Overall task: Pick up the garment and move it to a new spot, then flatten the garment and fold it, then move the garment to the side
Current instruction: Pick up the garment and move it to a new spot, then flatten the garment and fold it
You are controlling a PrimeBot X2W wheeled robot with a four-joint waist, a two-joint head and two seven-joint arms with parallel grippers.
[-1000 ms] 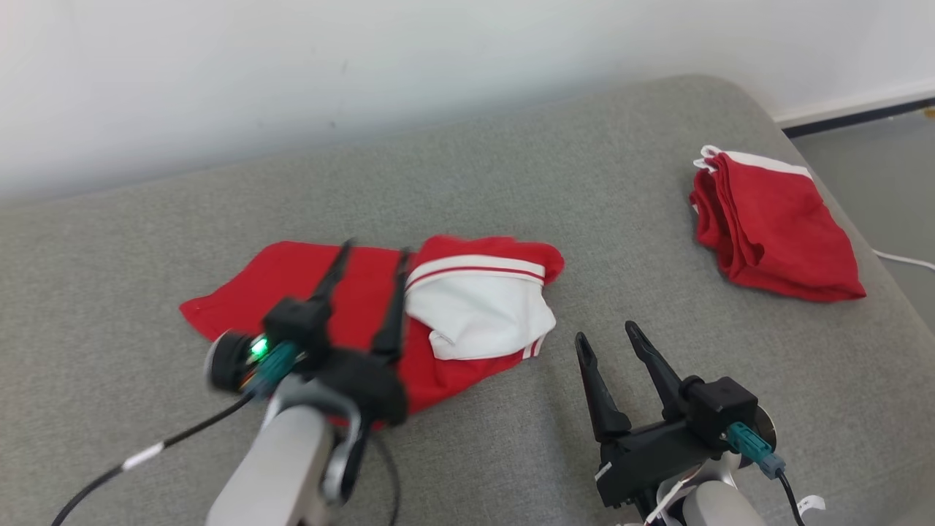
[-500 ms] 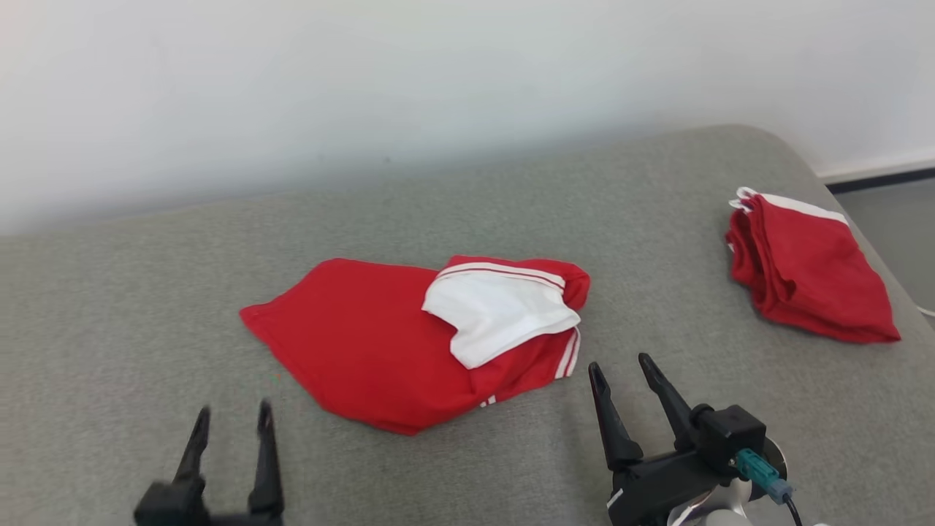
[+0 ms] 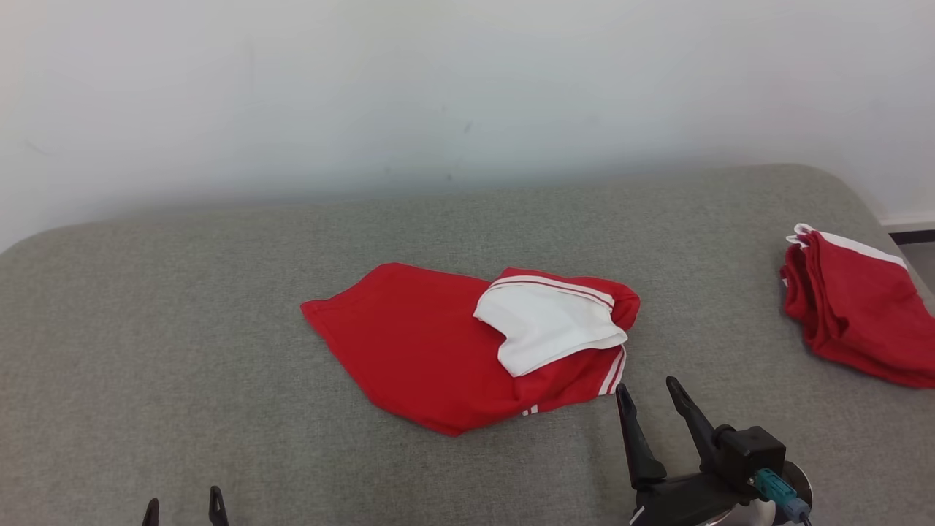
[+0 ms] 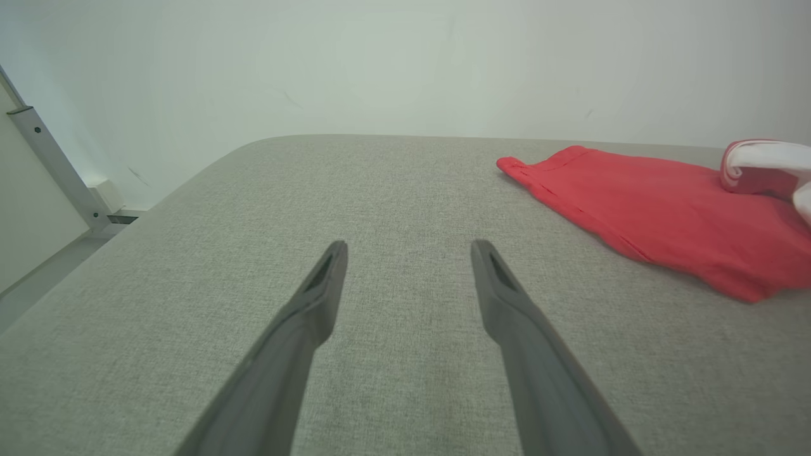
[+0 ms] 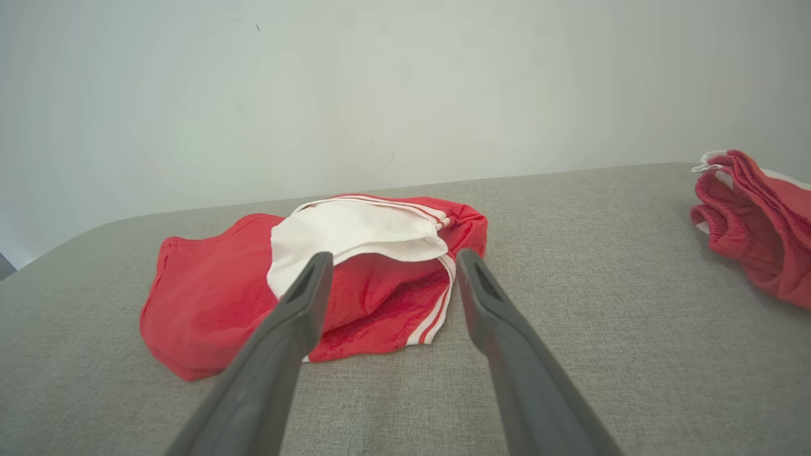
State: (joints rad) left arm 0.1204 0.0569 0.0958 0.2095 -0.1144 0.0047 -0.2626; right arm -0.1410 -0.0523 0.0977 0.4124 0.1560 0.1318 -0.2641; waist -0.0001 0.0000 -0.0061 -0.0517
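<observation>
The garment (image 3: 431,351), red with a white panel and white stripes, lies loosely bunched in the middle of the grey padded surface (image 3: 219,307). It appears at the right of the left wrist view (image 4: 659,209) and ahead of the fingers in the right wrist view (image 5: 329,278). My right gripper (image 3: 647,386) stands open just to the garment's near right, empty, its fingers apart from the cloth. My left gripper (image 3: 182,505) sits at the lower left edge, open and empty, well clear of the garment; from the left wrist it (image 4: 408,244) points over bare cushion.
A second red garment (image 3: 855,321), folded, rests at the surface's far right edge, also seen in the right wrist view (image 5: 760,221). A white wall (image 3: 438,95) stands behind. The cushion's left end rounds off toward a metal frame (image 4: 57,171).
The head camera has tilted up and panned. My left arm has pulled back from over the garment down to the lower left edge. The right gripper holds its place.
</observation>
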